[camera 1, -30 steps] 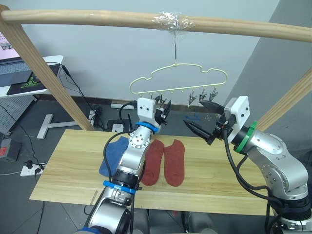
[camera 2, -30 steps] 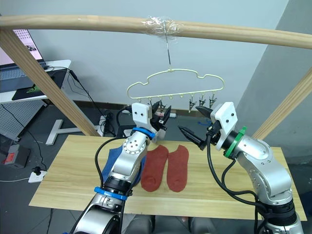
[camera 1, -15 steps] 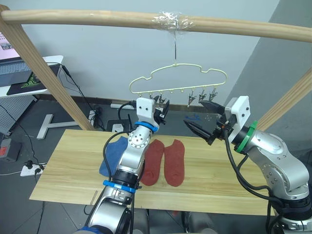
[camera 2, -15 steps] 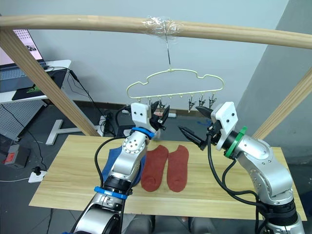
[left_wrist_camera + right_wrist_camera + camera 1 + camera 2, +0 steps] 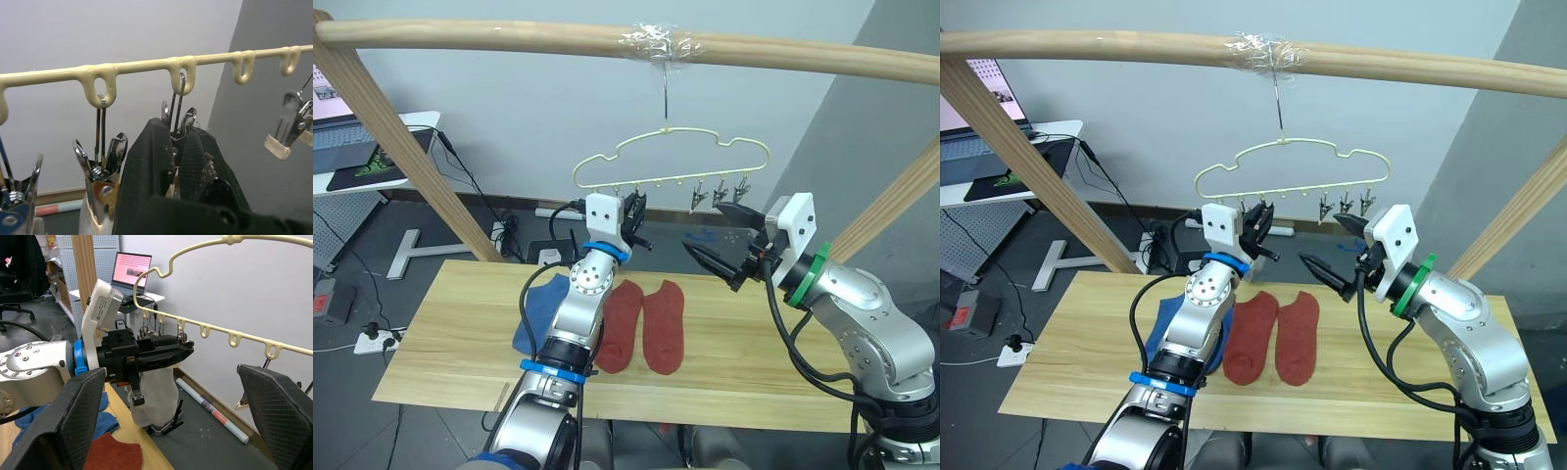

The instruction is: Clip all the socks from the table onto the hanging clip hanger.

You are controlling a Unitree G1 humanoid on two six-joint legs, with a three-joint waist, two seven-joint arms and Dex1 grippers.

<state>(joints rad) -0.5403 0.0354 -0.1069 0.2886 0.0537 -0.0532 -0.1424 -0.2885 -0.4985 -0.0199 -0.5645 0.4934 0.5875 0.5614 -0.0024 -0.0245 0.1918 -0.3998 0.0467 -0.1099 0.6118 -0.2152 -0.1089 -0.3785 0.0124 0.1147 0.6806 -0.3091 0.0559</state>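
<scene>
My left fingers (image 5: pixel 166 350) pinched on metal clip at clip hanger (image 5: pixel 675 157); right fingers (image 5: pixel 722 238) spread wide, holding nothing.

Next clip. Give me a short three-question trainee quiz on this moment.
1. True or false: the right gripper is open and holds nothing.
2. The two socks lying side by side mid-table are: A blue, B rust-red, C light grey.
3. Which gripper is raised to the clips of the clip hanger?
Key: 1 true. 2 B. 3 the left gripper.
</scene>
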